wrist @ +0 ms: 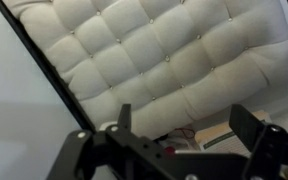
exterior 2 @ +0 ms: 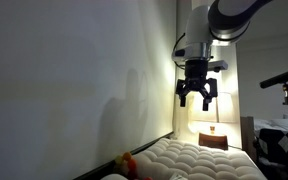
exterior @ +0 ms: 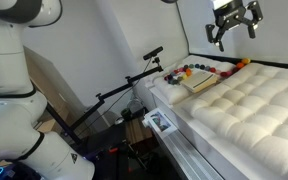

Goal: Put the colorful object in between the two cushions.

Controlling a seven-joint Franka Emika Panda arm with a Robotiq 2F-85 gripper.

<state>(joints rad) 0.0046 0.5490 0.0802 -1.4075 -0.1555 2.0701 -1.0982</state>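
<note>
While the white robot arm (exterior: 9, 80) fills the left of an exterior view, a black tripod (exterior: 124, 92) stands well to the left of the large tufted cushion (exterior: 249, 105). Just beside that cushion's left edge lies the smaller smooth cushion (exterior: 197, 85), flat and pale. The colorful object (exterior: 199, 71), a string of red, orange, yellow, green and dark beads, stretches along the tufted cushion's far left edge and touches the far side of the smooth one. Whether it sits in the seam between the two cannot be told at this size. Above the tufted cushion's far end, well clear of it, hangs the gripper (exterior: 236, 34), its jaws apart with nothing between them.

In an exterior view from low down, a pale wall (exterior 2: 74, 80) takes up the left. An orange and red bit of the beads (exterior 2: 127, 162) shows at the tufted cushion's (exterior 2: 199, 160) left edge. The gripper (exterior 2: 196, 101) hangs high above that cushion, spread and empty.

In the wrist view the tufted cushion (wrist: 154, 60) fills most of the picture. The two dark fingers (wrist: 122, 120) stand wide apart over its lower edge, gripping nothing.
</note>
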